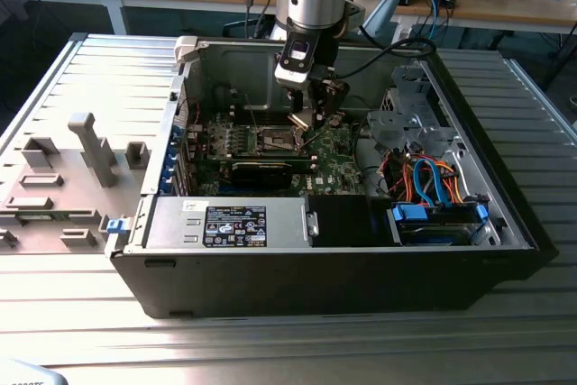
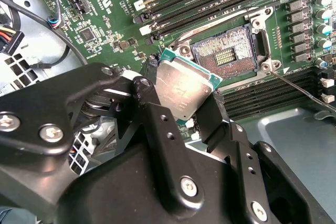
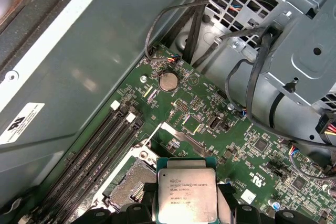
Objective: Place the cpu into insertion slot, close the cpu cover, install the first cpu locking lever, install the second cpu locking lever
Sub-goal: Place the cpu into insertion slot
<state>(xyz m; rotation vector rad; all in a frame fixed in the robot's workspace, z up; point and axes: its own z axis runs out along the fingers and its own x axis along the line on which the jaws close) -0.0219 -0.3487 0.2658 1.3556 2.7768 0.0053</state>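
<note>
The black two-finger gripper (image 2: 181,106) is clamping the small flat square silvery-grey cpu (image 2: 184,85) by two opposite edges above the green circuit board (image 2: 105,19). The square, silver-rimmed, dark-centred insertion slot (image 1: 278,140) is lying uncovered just beside it, toward the exterior view's left, mid-frame

One cpu (image 2: 184,90): silvery-grey top, green rim (fine dark print across the top, in the first wrist view); gripper (image 2: 181,106): matt black; insertion slot (image 2: 229,51): speckled brownish pin field, dark centre, silver rim; circuit board (image 3: 210,108): green; memory slots (image 3: 89,156): black; cables (image 1: 439,178): orange, blue and red.
</note>
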